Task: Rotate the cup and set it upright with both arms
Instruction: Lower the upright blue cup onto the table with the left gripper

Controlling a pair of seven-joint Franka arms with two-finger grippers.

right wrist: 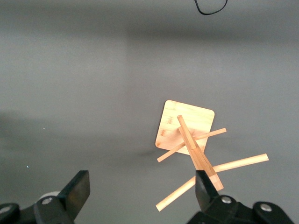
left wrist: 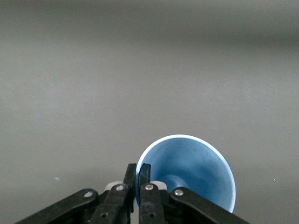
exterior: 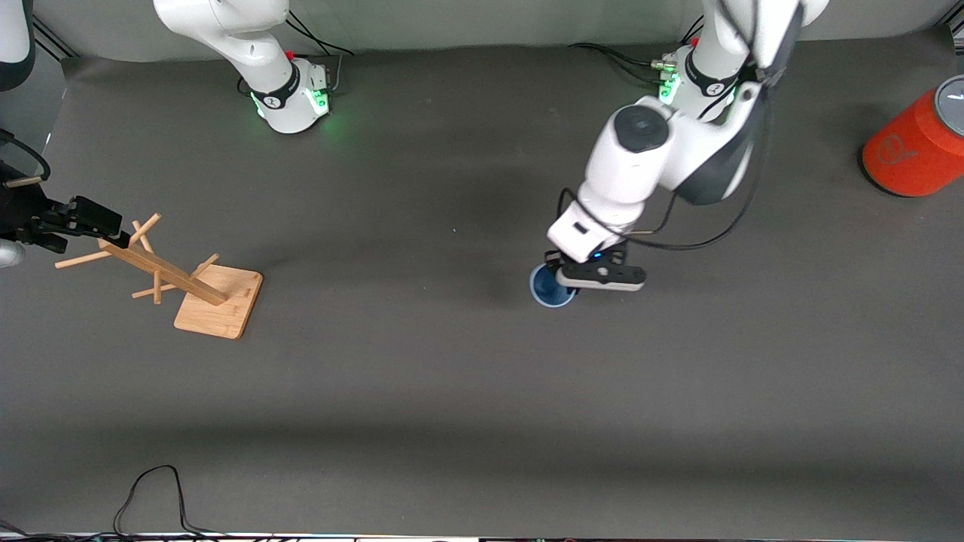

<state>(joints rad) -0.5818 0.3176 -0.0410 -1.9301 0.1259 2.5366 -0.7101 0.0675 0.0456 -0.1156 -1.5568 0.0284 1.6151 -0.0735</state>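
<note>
Open table [exterior: 422, 391] all around the cup [exterior: 544, 290]; the wooden rack [exterior: 188, 282] and orange can [exterior: 915, 150] stand well apart at either end.

The cup [left wrist: 196, 172] looks like matt plastic, smooth, pale blue at the rim and darker blue inside. The mug tree [exterior: 181, 275] is pale, unvarnished-looking wood with a faint grain on its square base. The table [exterior: 452, 391] is covered in a dull dark grey sheet, possibly cloth. The orange can [exterior: 915, 147] has a smooth, hard-looking skin and a smooth grey top.
</note>
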